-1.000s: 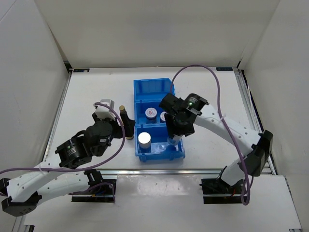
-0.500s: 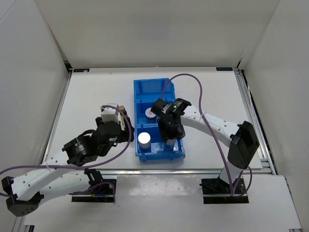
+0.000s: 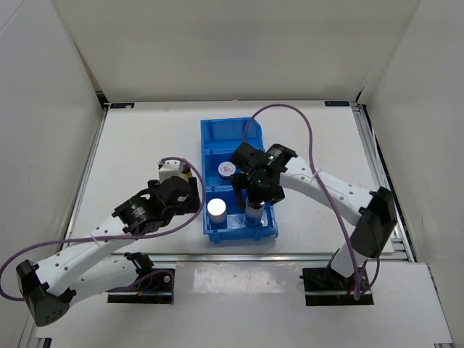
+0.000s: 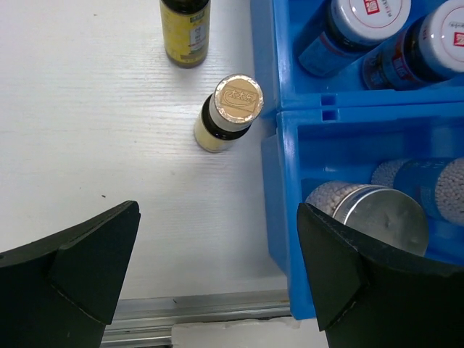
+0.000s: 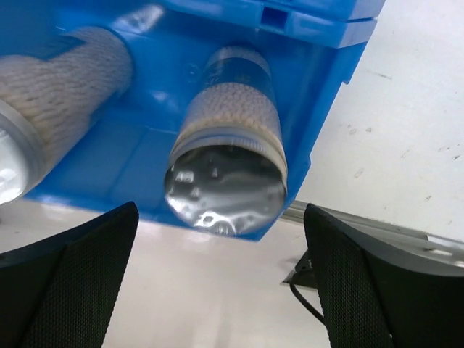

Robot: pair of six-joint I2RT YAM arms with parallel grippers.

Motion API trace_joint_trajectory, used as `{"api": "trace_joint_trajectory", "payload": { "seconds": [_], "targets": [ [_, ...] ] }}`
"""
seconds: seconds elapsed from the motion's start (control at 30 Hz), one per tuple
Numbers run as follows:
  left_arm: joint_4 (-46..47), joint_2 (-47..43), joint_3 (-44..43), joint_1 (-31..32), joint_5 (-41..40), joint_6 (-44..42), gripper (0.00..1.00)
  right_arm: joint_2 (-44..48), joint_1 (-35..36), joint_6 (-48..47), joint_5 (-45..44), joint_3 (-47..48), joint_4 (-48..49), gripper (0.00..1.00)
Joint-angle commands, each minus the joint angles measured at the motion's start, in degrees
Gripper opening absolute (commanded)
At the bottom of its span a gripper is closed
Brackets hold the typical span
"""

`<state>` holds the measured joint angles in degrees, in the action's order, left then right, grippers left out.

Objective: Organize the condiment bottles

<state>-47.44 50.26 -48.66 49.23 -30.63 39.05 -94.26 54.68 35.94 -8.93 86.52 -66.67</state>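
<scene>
Two amber bottles with gold caps stand on the table left of the blue bin [image 4: 290,181]: one [image 4: 230,110] close to its wall, one [image 4: 185,32] farther off. My left gripper [image 4: 217,283] is open and empty above the table in front of them; in the top view [image 3: 190,196] it hides only the nearer one. Two white-lidded jars [image 4: 360,22] [image 4: 446,40] stand in the middle compartment. Two silver-topped cylinders [image 5: 226,174] [image 5: 43,116] stand in the near compartment. My right gripper [image 5: 221,283] is open just above the right cylinder [image 3: 254,211], not touching it.
The bin's far compartment [image 3: 228,135] shows nothing inside. The table's metal front rail [image 4: 196,308] runs just below the left gripper. White walls close in the table on three sides. Purple cables loop over both arms.
My left gripper has moved right, up to the bin's left wall over the amber bottles. My right gripper has lifted back a little and the right cylinder's silver top now shows.
</scene>
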Motion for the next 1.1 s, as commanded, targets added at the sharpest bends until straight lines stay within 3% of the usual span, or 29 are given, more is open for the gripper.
{"api": "trace_joint_trajectory", "payload": {
  "seconds": [0.0, 0.4, 0.73, 0.87, 1.07],
  "targets": [
    [2.35, 1.85, 0.15, -0.45, 1.28, 0.06, 1.0, 6.35, 0.17, 0.35, -1.88, 4.35, -1.62, 0.98],
    [12.98, 6.94, 1.82, -5.63, 4.35, -2.48, 1.0, 15.68, 0.17, 2.11, -3.46, 5.86, -3.37, 1.0],
    [14.92, 16.53, -4.33, -10.65, 10.94, -6.97, 0.69, 25.35, 0.17, 6.24, -3.99, -1.88, -5.31, 1.0],
    [14.92, 17.24, -5.64, -11.18, 11.47, -6.97, 0.59, 27.54, 0.17, 7.47, -5.13, -3.02, -6.53, 1.0],
    [14.92, 15.84, -7.67, -11.18, 12.7, -6.97, 0.35, 30.0, 0.17, 9.31, -7.24, -4.95, -8.12, 1.0]
  ]
}}
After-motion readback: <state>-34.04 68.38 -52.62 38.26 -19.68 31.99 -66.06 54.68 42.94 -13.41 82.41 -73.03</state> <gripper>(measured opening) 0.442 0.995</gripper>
